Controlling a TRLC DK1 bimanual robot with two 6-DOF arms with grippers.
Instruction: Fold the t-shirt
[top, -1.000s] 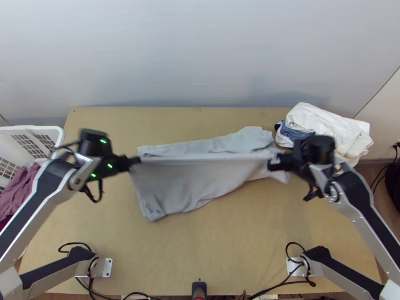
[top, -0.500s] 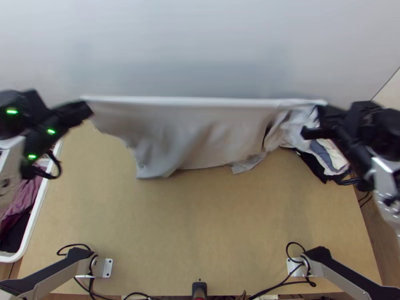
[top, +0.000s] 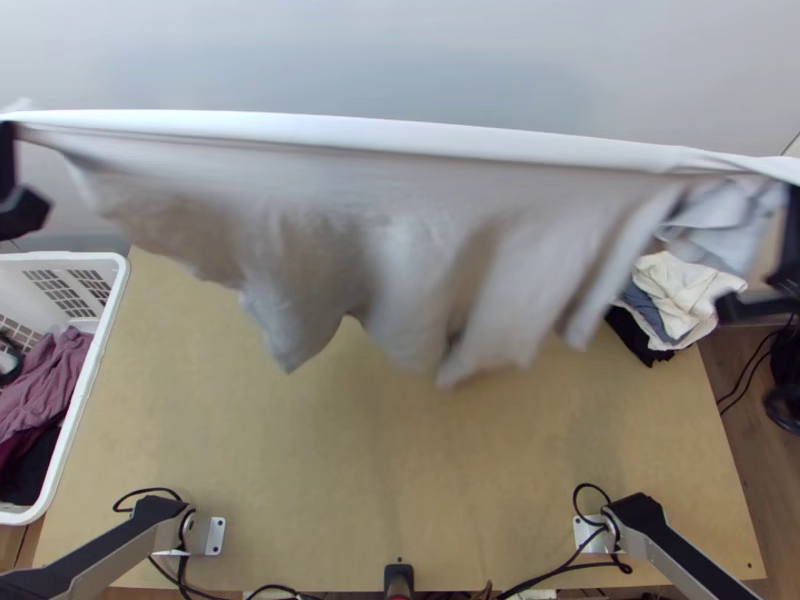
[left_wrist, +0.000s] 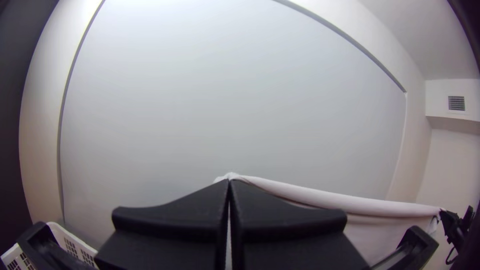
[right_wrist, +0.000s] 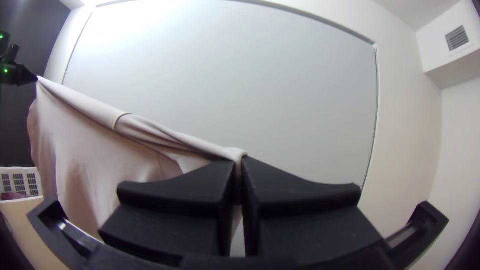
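The light grey t-shirt (top: 400, 200) hangs in the air above the table, its upper edge drawn taut between both grippers and its lower part draping in loose folds. My left gripper (top: 10, 165), at the top view's left edge, is shut on one end; the left wrist view shows this gripper (left_wrist: 229, 185) with cloth at its tips. At the right edge my right gripper (top: 790, 215) is shut on the other end. In the right wrist view, the t-shirt (right_wrist: 100, 150) runs into the closed right gripper (right_wrist: 240, 162).
A white basket (top: 105, 340) with mauve and dark clothes stands at the table's left. Several folded garments (top: 690, 290) are piled at the back right of the wooden table (top: 400, 480). A wall rises behind.
Both grippers have risen and spread apart toward the view's edges. The t-shirt has come up off the table with them and is now stretched between them, its lower part swinging.
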